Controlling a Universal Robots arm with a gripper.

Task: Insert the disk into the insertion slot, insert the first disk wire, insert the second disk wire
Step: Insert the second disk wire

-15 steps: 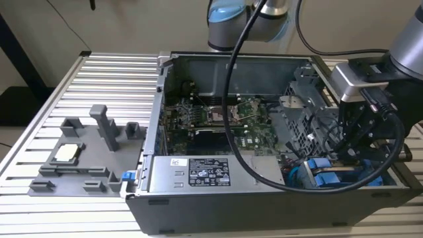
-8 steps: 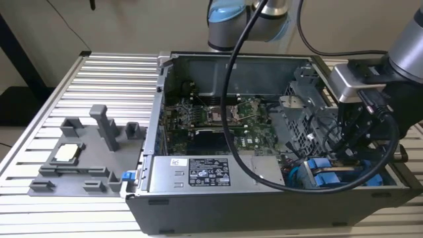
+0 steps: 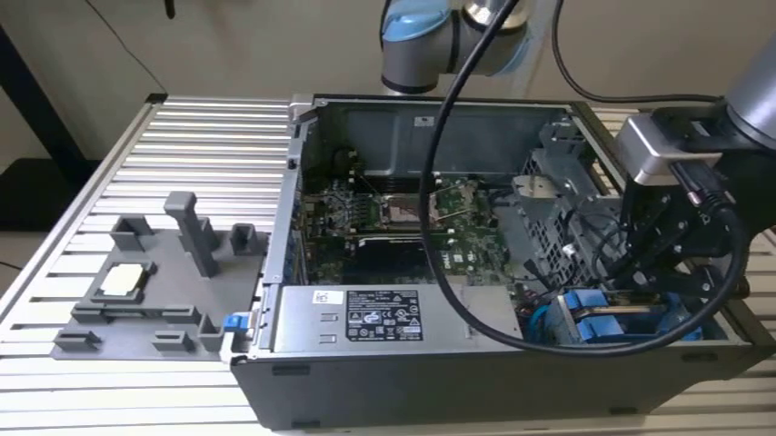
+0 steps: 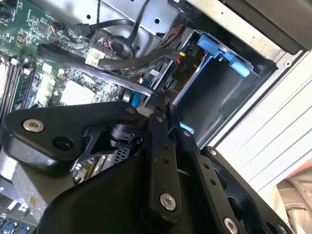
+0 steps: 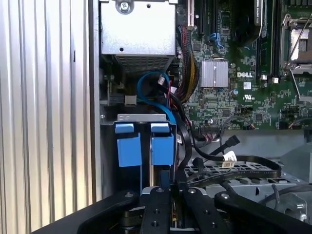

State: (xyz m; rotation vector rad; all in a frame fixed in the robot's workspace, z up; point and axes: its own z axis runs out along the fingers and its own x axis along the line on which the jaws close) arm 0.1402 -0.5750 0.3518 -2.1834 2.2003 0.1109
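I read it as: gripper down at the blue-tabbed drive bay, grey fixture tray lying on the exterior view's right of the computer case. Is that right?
Not quite. In the exterior view, the grey fixture tray lies on the exterior view's left of the computer case, not its right. The rest holds: the gripper is down at the blue-tabbed drive bay.
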